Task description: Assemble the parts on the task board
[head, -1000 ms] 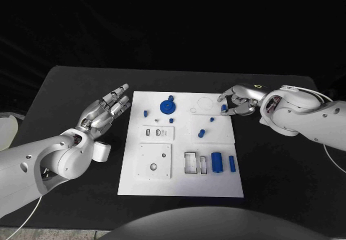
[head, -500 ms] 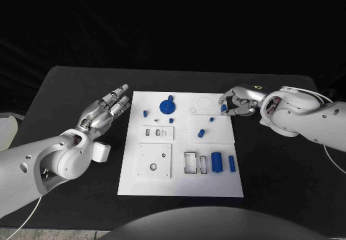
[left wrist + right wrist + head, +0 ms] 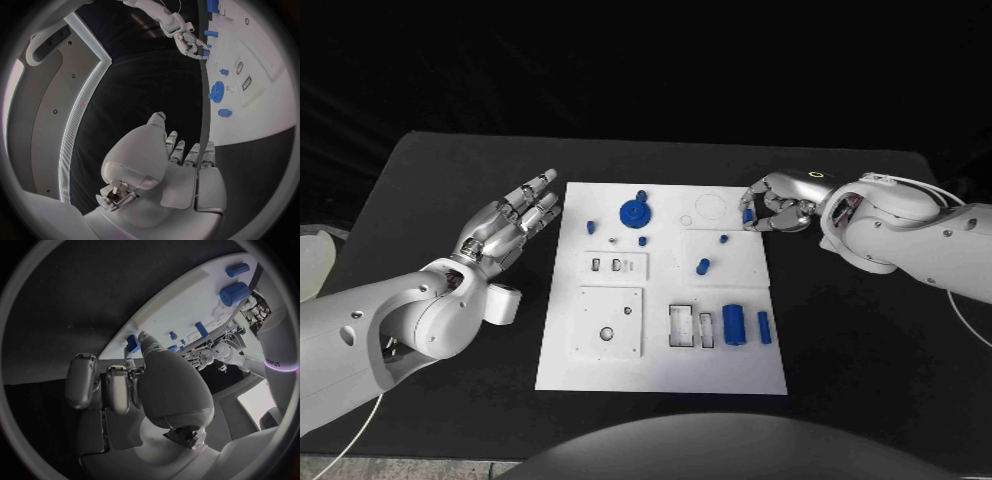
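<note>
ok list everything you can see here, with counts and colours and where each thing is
table: one, black, under everything
task board: one, white, mid-table
gear: one, blue, far part of the board, left of centre
cylinders: two, blue, lying side by side on the near right of the board
small parts: several, blue, scattered over the far half of the board
held part: one, blue, at the board's far right edge, in the right hand's fingertips
left hand: one, silver, fingers spread, left of the board, holding nothing
right hand: one, silver, at the board's far right edge, pinching the held part
</note>
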Robot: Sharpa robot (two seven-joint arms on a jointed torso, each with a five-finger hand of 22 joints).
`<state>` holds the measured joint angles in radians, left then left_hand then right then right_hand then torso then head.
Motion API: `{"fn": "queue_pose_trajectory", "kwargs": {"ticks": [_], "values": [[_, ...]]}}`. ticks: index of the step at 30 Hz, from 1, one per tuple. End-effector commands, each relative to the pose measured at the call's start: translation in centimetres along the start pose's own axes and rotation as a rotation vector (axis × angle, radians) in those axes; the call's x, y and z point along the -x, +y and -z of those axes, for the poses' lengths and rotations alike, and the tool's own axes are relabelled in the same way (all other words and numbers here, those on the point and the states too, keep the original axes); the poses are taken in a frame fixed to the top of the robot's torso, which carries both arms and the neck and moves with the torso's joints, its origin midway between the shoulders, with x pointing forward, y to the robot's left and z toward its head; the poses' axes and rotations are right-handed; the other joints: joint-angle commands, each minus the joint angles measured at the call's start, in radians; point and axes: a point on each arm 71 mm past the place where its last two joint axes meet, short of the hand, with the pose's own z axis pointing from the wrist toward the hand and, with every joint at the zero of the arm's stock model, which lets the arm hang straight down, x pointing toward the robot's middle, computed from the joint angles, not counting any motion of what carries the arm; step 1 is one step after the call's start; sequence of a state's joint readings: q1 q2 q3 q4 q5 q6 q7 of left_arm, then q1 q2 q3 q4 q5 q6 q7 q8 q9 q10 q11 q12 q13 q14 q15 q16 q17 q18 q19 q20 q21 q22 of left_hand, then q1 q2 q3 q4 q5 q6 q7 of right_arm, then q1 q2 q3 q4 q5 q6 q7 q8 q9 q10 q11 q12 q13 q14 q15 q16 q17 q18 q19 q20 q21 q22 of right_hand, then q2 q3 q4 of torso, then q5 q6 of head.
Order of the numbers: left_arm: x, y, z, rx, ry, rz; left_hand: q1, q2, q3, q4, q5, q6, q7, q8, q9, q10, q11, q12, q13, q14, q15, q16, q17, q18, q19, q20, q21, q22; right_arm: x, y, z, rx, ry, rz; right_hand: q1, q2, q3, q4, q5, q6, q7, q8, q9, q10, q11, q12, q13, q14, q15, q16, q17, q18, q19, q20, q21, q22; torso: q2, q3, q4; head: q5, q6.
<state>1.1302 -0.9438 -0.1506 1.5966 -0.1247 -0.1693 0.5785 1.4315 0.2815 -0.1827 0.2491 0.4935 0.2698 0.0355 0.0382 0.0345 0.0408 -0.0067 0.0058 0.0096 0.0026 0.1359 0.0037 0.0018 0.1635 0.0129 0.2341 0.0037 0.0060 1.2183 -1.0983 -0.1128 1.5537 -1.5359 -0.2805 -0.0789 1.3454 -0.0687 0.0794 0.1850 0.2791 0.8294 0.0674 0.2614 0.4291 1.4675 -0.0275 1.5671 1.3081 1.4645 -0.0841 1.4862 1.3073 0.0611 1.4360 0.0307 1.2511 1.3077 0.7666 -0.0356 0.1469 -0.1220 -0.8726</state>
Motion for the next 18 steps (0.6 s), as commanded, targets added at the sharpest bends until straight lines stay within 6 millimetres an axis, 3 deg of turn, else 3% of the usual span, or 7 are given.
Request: {"fn": "queue_pose_trajectory", "kwargs": {"ticks": [1, 9, 18], "values": [[-0.23, -0.05, -0.05, -0.006, 0.019, 0.013, 0.005, 0.0, 0.005, 0.001, 0.004, 0.003, 0.002, 0.005, 0.001, 0.003, 0.005, 0.005, 0.001, 0.001, 0.008, -0.002, 0.0, 0.009, -0.002, 0.008, 0.006, 0.001, -0.02, -0.04, 0.0, -0.005, -0.005, 0.022, 0.007, 0.003, -0.005, -0.006, -0.003, -0.025, -0.002, 0.037, 0.036, 0.103, 0.003, 0.004, 0.263, 0.084, 0.003, -0.009, 0.192, 0.013, -0.003, -0.001, -0.009, 0.127, 0.0, 0.0001, -0.0004, 0.0, 0.0], [-0.23, -0.02, -0.05, -0.005, 0.02, 0.013, 0.005, 0.0, 0.005, 0.001, 0.004, 0.003, 0.002, 0.005, 0.001, 0.003, 0.005, 0.005, 0.001, 0.001, 0.008, -0.002, 0.0, 0.009, -0.002, 0.008, 0.006, 0.001, -0.1, -0.12, -0.02, -0.015, 0.006, 0.029, -0.001, 0.002, -0.011, -0.001, -0.014, -0.056, -0.003, 0.086, 0.083, 0.103, 0.003, 0.004, 0.263, 0.081, 0.002, -0.023, 0.183, 0.015, -0.007, -0.001, -0.027, 0.123, -0.001, 0.0003, -0.0003, -0.001, 0.0], [-0.25, 0.02, -0.06, -0.002, 0.021, 0.014, 0.005, -0.001, 0.005, 0.0, 0.004, 0.004, 0.002, 0.005, 0.001, 0.003, 0.006, 0.005, 0.001, 0.001, 0.009, -0.002, 0.0, 0.009, -0.002, 0.008, 0.006, 0.001, -0.16, -0.24, -0.07, -0.031, 0.013, 0.037, -0.011, -0.004, -0.017, 0.006, -0.029, -0.08, -0.004, 0.106, 0.105, 0.1, 0.003, 0.0, 0.26, 0.077, 0.002, -0.037, 0.172, 0.018, -0.013, 0.0, -0.045, 0.118, -0.001, 0.0001, -0.0003, -0.002, 0.0]]}}
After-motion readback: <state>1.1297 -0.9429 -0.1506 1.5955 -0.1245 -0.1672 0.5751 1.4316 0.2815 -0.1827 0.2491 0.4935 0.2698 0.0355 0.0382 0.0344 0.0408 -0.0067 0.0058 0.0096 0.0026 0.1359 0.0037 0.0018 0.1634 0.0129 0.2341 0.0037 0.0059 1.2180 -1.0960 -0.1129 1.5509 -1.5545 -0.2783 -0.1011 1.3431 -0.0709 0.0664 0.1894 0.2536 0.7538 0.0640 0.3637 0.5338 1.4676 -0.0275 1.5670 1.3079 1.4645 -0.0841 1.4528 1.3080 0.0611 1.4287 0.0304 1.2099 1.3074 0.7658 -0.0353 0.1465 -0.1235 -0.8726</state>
